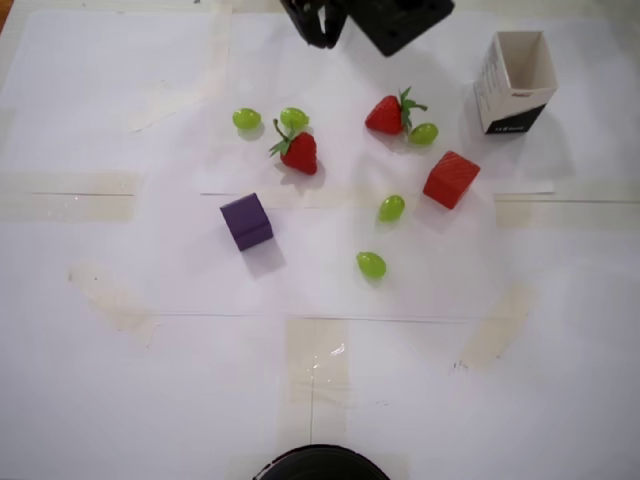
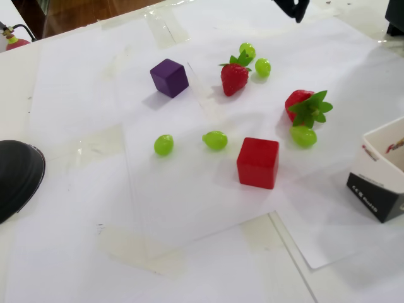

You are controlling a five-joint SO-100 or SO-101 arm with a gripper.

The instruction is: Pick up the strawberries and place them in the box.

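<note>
At the bottom edge of the overhead view a dark round object (image 1: pixel 320 463) pokes in, and beyond it the desk (image 1: pixel 150 400) is papered white and taped down, probably so the sheets stay put. Moving up the frame I count five green grapes: one lowest (image 1: pixel 371 265), one above it (image 1: pixel 391 208), a pair at upper left (image 1: pixel 246 119) (image 1: pixel 294 118), and one (image 1: pixel 423 133) touching the right strawberry. There is one purple cube (image 1: pixel 246 221) and one red cube (image 1: pixel 450 179), likely distractors. Two strawberries lie loose on the paper: the left strawberry (image 1: pixel 298 151) just below a grape, the right strawberry (image 1: pixel 388 114) near upper centre. One box (image 1: pixel 515 84) stands at upper right, open mouth up and empty, ready to receive them. Farthest off, at the top edge, the gripper (image 1: pixel 322 28) hangs above the desk, holding nothing; how far apart its jaws stand I cannot tell.
</note>
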